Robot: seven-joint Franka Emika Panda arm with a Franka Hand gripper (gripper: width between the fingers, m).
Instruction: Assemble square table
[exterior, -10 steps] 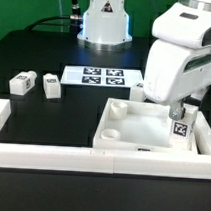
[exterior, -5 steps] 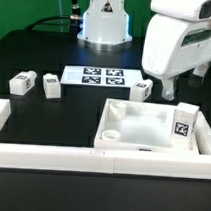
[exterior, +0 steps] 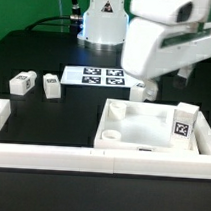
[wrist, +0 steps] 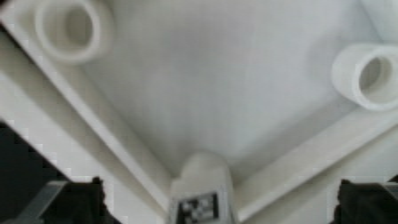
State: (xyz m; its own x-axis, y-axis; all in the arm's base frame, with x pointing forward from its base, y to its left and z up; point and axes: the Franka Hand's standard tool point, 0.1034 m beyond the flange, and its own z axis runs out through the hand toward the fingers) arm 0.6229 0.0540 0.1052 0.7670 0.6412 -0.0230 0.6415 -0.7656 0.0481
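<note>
Hand [exterior: 167, 85] spread wide, empty, hanging above tabletop [exterior: 142, 125]. Likely step: fetching another leg. Best to keep clear of the upright leg [exterior: 185, 120], then straddle a loose leg [exterior: 51, 86] squarely. Tabletop is a white square tray with raised rim and round corner sockets, on the black counter [exterior: 63, 116], exterior view's right.

Bare tabletop [exterior: 144, 126] middle, leg [exterior: 183, 120] at corner.
</note>
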